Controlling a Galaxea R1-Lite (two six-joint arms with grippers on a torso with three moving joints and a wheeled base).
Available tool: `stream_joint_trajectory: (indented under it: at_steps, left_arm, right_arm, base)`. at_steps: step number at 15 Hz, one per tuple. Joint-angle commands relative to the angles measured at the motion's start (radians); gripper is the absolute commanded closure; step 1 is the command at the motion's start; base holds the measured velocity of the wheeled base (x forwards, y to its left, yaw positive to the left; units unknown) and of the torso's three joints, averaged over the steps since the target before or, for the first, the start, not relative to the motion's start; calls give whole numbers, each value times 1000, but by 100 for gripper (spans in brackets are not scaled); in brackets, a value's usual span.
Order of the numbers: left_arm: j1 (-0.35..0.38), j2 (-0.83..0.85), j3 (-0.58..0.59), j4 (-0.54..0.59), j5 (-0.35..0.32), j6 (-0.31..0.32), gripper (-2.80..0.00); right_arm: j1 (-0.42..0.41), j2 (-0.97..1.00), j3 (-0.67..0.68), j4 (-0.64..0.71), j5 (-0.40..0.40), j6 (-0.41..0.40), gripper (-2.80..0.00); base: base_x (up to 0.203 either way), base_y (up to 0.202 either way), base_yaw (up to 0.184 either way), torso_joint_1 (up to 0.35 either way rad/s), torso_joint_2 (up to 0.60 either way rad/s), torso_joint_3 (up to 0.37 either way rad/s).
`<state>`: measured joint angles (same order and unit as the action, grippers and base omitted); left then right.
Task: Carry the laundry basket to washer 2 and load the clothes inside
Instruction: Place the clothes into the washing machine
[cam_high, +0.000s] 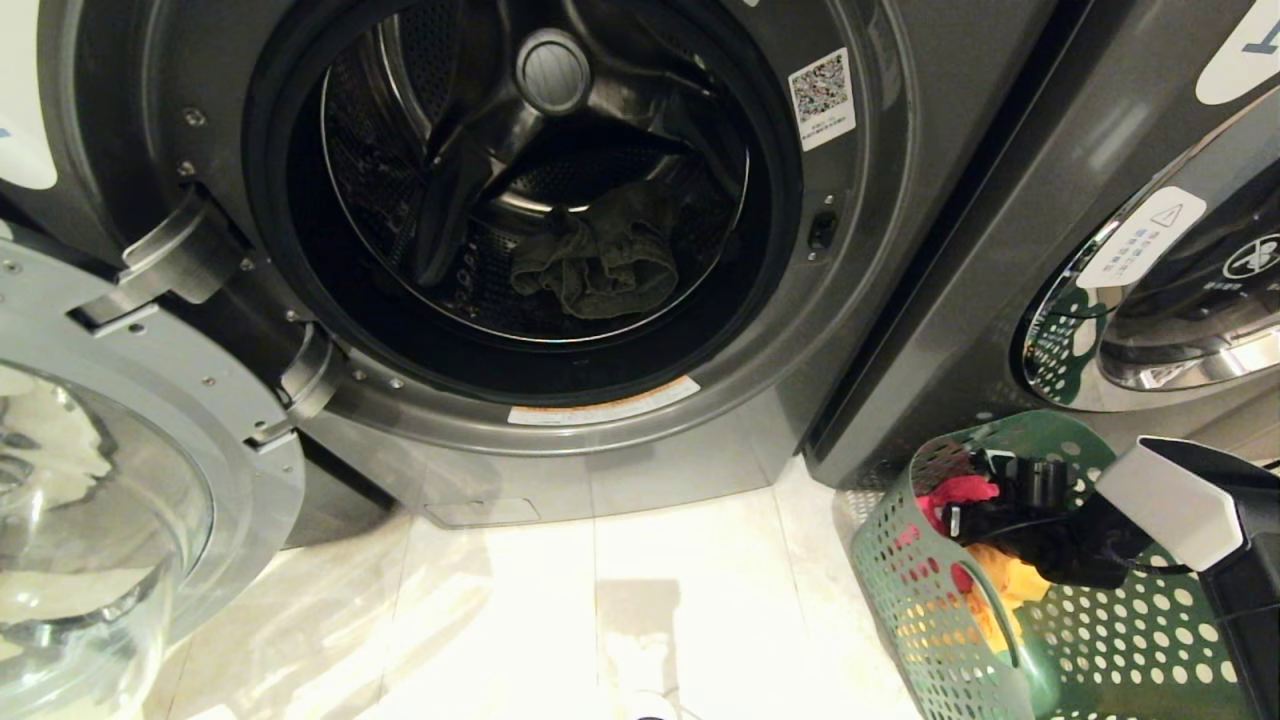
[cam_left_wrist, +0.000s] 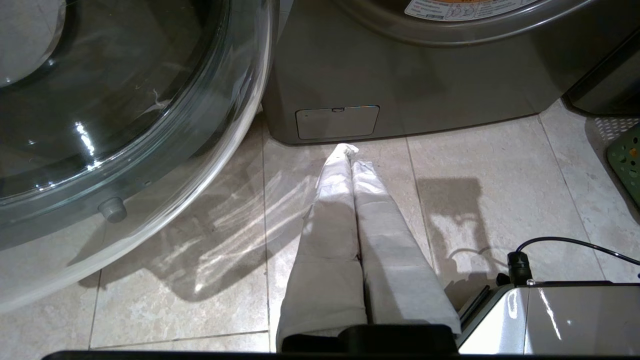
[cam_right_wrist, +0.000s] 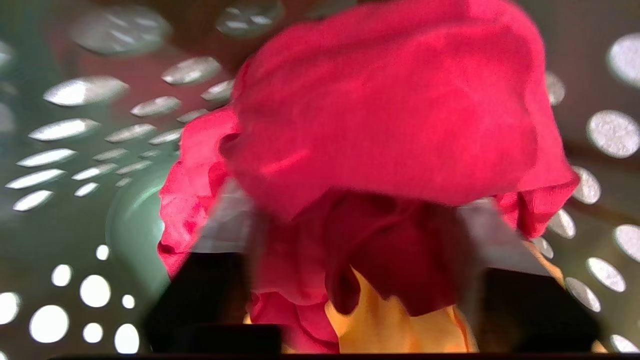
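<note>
Head view first: your right gripper (cam_high: 960, 515) reaches into the laundry basket (cam_high: 905, 590) beside the open washer (cam_high: 880, 300). Left wrist view: left gripper (cam_left_wrist: 348, 150) pressed together above the floor (cam_left_wrist: 500, 165). Right wrist view: fingers (cam_right_wrist: 225, 225) straddle a red garment (cam_right_wrist: 390, 125); you cannot tell whether they pinch it.

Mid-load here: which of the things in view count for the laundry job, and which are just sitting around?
Part of the job:
- open washer
- olive garment already in the drum
- laundry basket
- red garment, yellow garment under it
- right gripper down in the basket, jaws either side of the red cloth

Just there:
- neighbouring washer, door closed
- left gripper, idle above the floor
</note>
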<state>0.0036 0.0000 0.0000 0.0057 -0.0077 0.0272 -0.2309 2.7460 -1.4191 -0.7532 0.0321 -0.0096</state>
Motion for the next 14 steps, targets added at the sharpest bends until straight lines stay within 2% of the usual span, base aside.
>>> stream_joint_trajectory:
  at_steps: [1,5,7,10,14]
  left_arm:
    - [-1,2,0,0,0,0,0]
    - [0,2,0,0,0,0,0]
    - [0,2,0,0,0,0,0]
    - [1,2,0,0,0,0,0]
    - [1,2,0,0,0,0,0]
  right_arm:
    - [1,23,0,-3,0,-1,0]
    - [-1,5,26,3,-1,0,0]
    - [-9,-57,92,7,-1,-2,0]
    - [-11,-218,238,34,1,5,0]
    - [-9,-540,478,42,5,6,0]
  base:
    - [0,0,0,0,0,0]
    - [0,0,0,0,0,0]
    - [0,0,0,0,0,0]
    - [0,0,0,0,0,0]
    - [0,0,0,0,0,0]
